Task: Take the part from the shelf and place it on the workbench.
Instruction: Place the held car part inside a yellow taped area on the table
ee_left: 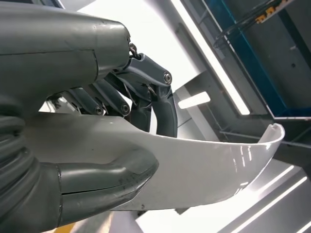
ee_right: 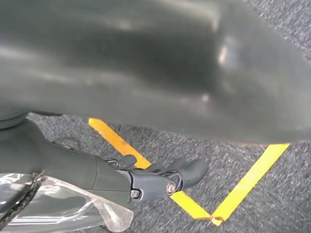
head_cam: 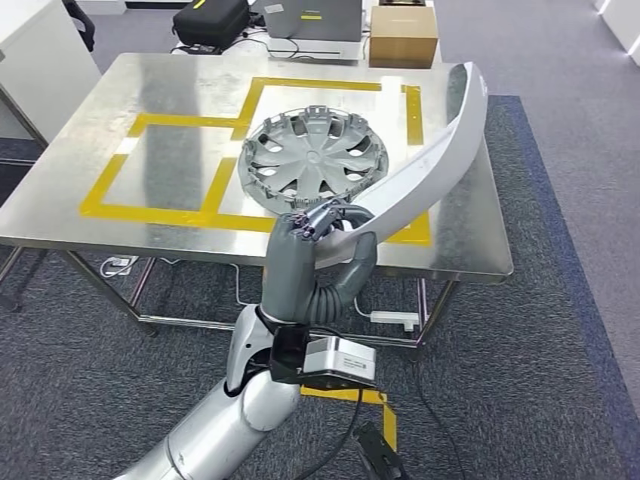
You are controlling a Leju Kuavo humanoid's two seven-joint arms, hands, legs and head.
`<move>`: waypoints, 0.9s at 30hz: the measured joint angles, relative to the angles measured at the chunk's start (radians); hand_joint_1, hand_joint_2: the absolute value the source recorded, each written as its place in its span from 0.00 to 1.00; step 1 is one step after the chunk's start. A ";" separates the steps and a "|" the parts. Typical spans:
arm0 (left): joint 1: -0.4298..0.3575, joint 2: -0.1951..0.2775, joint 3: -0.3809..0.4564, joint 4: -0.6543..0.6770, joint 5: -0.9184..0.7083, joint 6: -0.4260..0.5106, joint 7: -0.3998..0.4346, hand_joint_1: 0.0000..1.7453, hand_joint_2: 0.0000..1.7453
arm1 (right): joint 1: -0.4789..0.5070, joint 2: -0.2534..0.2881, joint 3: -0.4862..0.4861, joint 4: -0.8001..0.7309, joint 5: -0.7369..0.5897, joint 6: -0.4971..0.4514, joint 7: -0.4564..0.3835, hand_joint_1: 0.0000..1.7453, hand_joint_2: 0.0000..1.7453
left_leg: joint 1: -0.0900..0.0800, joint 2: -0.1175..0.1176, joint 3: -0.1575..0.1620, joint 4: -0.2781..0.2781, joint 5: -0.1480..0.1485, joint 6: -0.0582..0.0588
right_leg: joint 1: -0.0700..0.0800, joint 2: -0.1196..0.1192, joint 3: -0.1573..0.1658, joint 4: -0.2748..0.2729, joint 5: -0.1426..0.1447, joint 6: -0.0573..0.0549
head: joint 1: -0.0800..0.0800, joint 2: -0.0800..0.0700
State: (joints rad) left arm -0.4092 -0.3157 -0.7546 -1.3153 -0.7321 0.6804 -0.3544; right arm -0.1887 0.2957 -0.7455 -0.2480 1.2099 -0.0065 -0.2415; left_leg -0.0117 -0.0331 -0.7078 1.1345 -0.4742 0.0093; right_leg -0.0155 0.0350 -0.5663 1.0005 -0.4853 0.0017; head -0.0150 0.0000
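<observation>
A long, curved white trim part (head_cam: 430,180) is gripped at its near end by my left hand (head_cam: 302,270), which hovers just in front of the workbench's near edge. The part arches up and away over the right side of the steel workbench (head_cam: 173,100), above its surface. The left wrist view shows the thumb and fingers of my left hand (ee_left: 73,97) wrapped around the white part (ee_left: 205,165). My right hand (ee_right: 146,177) hangs over grey carpet, fingers stretched out and holding nothing.
A silver hubcap (head_cam: 313,160) lies on the workbench in the right-hand yellow tape rectangle (head_cam: 162,215). Beyond the table stand a cardboard box (head_cam: 402,35), a black bag (head_cam: 211,20) and a grey case (head_cam: 313,18). Yellow tape (ee_right: 190,204) marks the carpet.
</observation>
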 joint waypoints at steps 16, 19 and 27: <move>0.000 -0.001 -0.001 0.000 0.000 -0.001 0.000 1.00 1.00 | 0.000 -0.001 0.000 0.000 0.000 0.000 0.000 0.00 0.00 | 0.012 0.028 0.111 -0.134 0.032 0.033 | 0.001 -0.034 -0.080 0.157 -0.094 0.044 | 0.005 0.000; 0.000 -0.001 -0.001 0.000 0.000 -0.001 0.000 1.00 1.00 | 0.004 -0.002 0.000 0.000 0.000 0.000 0.000 0.00 0.00 | 0.010 0.027 0.110 -0.133 0.031 0.034 | 0.000 -0.034 -0.152 0.285 -0.119 0.049 | 0.006 0.000; 0.000 -0.001 -0.001 0.000 0.000 -0.001 0.000 1.00 1.00 | 0.002 -0.002 0.000 0.000 0.000 0.000 0.000 0.00 0.00 | 0.004 0.023 0.104 -0.118 0.022 0.008 | 0.000 -0.030 -0.021 0.006 0.007 0.027 | 0.005 0.000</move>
State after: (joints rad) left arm -0.4092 -0.3169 -0.7557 -1.3155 -0.7321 0.6794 -0.3547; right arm -0.1864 0.2937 -0.7457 -0.2480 1.2100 -0.0067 -0.2412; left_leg -0.0073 -0.0100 -0.6039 1.0165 -0.4526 0.0177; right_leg -0.0151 0.0051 -0.5869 1.0067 -0.4780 0.0288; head -0.0096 0.0000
